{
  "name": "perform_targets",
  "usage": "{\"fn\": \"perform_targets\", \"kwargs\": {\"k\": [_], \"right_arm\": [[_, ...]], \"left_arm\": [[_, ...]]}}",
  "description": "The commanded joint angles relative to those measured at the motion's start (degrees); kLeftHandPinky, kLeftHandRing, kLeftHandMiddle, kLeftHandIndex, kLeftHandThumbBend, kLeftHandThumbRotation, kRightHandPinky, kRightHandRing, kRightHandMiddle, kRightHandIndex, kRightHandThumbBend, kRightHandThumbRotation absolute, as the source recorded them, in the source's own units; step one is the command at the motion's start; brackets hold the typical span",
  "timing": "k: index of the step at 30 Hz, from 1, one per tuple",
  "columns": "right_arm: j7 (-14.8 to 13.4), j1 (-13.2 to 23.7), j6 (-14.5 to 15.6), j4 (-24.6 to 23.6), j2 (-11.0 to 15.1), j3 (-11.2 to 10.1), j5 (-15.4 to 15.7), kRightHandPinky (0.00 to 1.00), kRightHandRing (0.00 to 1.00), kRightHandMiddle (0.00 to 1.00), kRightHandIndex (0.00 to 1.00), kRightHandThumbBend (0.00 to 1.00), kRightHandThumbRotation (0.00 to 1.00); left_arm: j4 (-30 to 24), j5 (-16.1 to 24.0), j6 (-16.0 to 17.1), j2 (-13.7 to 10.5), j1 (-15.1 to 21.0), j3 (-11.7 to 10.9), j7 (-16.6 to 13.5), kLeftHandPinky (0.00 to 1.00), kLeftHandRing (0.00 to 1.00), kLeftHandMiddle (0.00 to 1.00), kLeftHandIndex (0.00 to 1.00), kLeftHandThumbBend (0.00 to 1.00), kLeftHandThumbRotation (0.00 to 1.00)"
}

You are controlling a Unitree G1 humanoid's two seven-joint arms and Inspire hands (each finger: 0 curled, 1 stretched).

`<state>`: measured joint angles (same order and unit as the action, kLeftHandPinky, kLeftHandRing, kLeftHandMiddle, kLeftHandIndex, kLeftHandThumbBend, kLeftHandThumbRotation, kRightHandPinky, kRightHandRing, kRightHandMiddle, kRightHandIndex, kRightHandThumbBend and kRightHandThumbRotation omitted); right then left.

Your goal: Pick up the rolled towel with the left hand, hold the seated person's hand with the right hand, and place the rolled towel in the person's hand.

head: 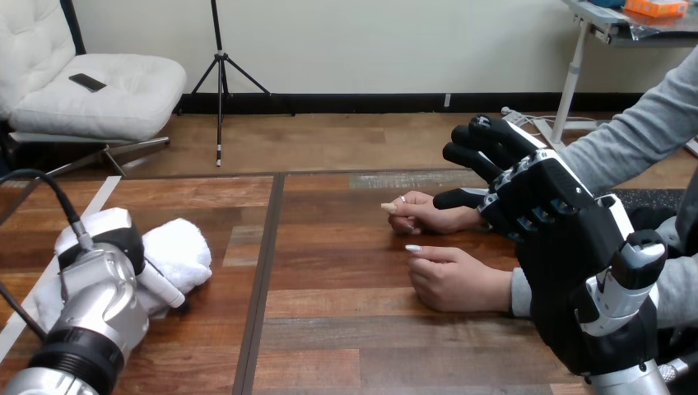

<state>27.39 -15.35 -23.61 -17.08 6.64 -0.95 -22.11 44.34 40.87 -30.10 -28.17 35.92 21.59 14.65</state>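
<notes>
L hand (115,231) on rolled towel (182,247), grip hidden; R hand (543,206) spread, empty

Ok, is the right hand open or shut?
Open: on the right hand the fingers are stretched out, curled round nothing.

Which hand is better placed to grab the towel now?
Left. The left hand is already at the towel; the right hand is far across, open, by the person's farther hand.
</notes>
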Motion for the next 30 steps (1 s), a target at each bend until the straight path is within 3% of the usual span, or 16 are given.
{"fn": "perform_targets", "kwargs": {"k": [1, 6, 10, 17, 22, 30], "right_arm": [[-0.2, 2.7, -0.9, -2.4, 0.2, -0.4, -0.9, 0.66, 0.85, 0.85, 0.83, 1.0, 1.0], [-0.4, 2.6, -0.9, -2.6, 0.1, -0.4, -0.9, 0.66, 0.85, 0.85, 0.83, 1.0, 1.0], [-0.5, 2.7, -0.9, -2.5, 0.1, -0.5, -0.8, 0.66, 0.85, 0.85, 0.83, 1.0, 1.0], [-0.4, 2.7, -0.8, -2.5, 0.3, -0.6, -1.0, 0.66, 0.85, 0.85, 0.82, 1.0, 1.0], [-0.4, 2.6, -0.7, -2.6, 0.3, -0.7, -1.2, 0.66, 0.85, 0.85, 0.82, 1.0, 1.0], [-0.5, 2.6, -1.2, -2.4, 0.3, -0.9, -1.0, 0.65, 0.85, 0.85, 0.82, 1.0, 1.0]], "left_arm": [[2.4, -0.7, 0.7, 0.1, 2.6, 0.2, -0.2, 0.35, 0.5, 0.57, 0.61, 0.88, 0.11], [4.1, -1.7, 1.9, 0.4, 3.1, -0.6, -2.5, 0.32, 0.45, 0.53, 0.59, 0.85, 0.03], [5.1, -2.8, 2.9, 0.7, 3.3, -1.3, -4.6, 0.26, 0.36, 0.45, 0.58, 0.83, 0.01], [6.1, -4.2, 4.2, 0.9, 3.3, -1.7, -8.0, 0.2, 0.29, 0.39, 0.53, 0.82, 0.0], [7.8, -4.5, 4.9, 1.1, 3.7, -1.3, -10.3, 0.16, 0.24, 0.34, 0.49, 0.8, 0.0], [8.5, -3.8, 4.8, 1.3, 3.9, -0.3, -11.3, 0.14, 0.23, 0.34, 0.47, 0.79, 0.0]]}}
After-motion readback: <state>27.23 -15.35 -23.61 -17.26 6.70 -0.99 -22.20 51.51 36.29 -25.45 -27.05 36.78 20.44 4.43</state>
